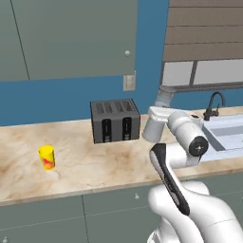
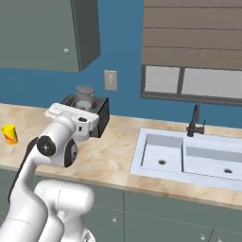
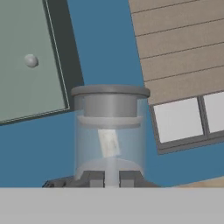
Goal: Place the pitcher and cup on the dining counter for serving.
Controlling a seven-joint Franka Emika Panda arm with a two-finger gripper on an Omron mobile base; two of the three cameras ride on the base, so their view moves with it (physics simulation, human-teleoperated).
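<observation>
Translucent grey plastic makes the pitcher (image 3: 109, 131) slippery, I think, so the claw (image 3: 111, 178) should grip it low on the body and squeeze evenly, then lift straight up so it does not tip. In the hand view the pitcher stands upright directly ahead of the two fingertips (image 3: 94, 178), very close — the claw is already gripping it. The pitcher is held up off the marble tabletop (image 1: 85, 166) in front of the toaster (image 1: 115, 120), and the yellow cup (image 1: 46, 157) is well apart to the left.
</observation>
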